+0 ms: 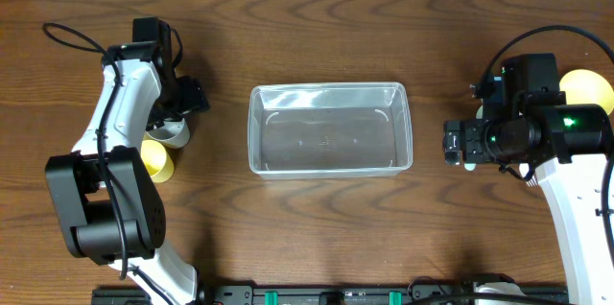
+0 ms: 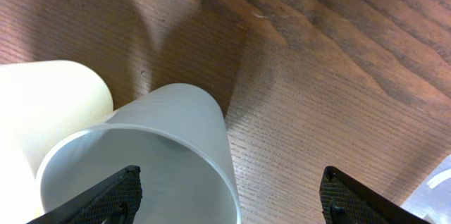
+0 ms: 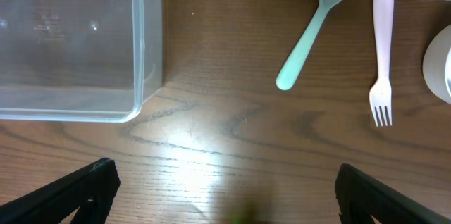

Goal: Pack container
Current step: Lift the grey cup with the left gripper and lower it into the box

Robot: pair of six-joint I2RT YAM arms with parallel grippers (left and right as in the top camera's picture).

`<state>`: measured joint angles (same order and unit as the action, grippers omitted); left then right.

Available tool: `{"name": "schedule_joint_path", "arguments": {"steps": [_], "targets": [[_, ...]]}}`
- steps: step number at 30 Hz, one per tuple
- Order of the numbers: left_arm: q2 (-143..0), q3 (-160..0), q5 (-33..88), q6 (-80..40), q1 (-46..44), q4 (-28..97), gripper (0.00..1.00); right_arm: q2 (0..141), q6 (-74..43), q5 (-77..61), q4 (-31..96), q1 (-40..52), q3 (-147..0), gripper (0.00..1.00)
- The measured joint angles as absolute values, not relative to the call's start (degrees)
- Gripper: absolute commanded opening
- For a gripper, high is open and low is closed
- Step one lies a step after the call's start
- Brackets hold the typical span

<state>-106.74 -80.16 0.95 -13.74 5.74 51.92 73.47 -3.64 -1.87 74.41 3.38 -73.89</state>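
With the container [image 1: 328, 85] sitting empty at the centre of the bench [image 1: 307, 17] and the right end effector [image 3: 225, 196] hanging spread, the left end effector [image 2: 232, 196], spread over the grey cup [image 2: 162, 146] near the left edge, should be straddling its wall squarely before pinching.

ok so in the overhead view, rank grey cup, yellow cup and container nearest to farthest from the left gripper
1. grey cup, right at the left gripper
2. yellow cup, beside the grey one, toward the arm's base
3. container, at table centre

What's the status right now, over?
Left pincer open at grey cup. Right pincer open, empty. Container empty, nothing blocking it.
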Motion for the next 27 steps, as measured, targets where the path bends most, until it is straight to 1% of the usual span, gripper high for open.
{"name": "schedule_joint_path", "arguments": {"steps": [2, 4, 9, 14, 17, 18, 27], "targets": [[-106.7, -79.8, 1.0, -13.7, 5.7, 51.5, 0.8, 73.5, -3.6, -1.8, 74.4, 3.4, -73.9, 0.99], [-106.7, -79.3, 1.1, -13.8, 5.7, 51.0, 0.77, 73.5, -3.6, -1.8, 74.4, 3.4, -73.9, 0.99], [-106.7, -78.0, 1.1, -13.7, 5.7, 49.9, 0.75, 73.5, -3.6, -1.8, 74.7, 3.4, -73.9, 0.99], [-106.7, -77.5, 1.1, -14.0, 5.7, 49.5, 0.57, 73.5, -3.6, -1.7, 75.1, 3.4, -73.9, 0.99], [-106.7, -77.4, 1.1, -13.9, 5.7, 49.5, 0.5, 73.5, -3.6, -1.7, 75.2, 3.4, -73.9, 0.99], [-106.7, -77.4, 1.1, -14.0, 5.7, 49.5, 0.45, 73.5, -3.6, -1.7, 75.2, 3.4, -73.9, 0.99], [-106.7, -77.4, 1.1, -13.9, 5.7, 49.5, 0.25, 73.5, -3.6, -1.7, 75.4, 3.4, -73.9, 0.99]]}}
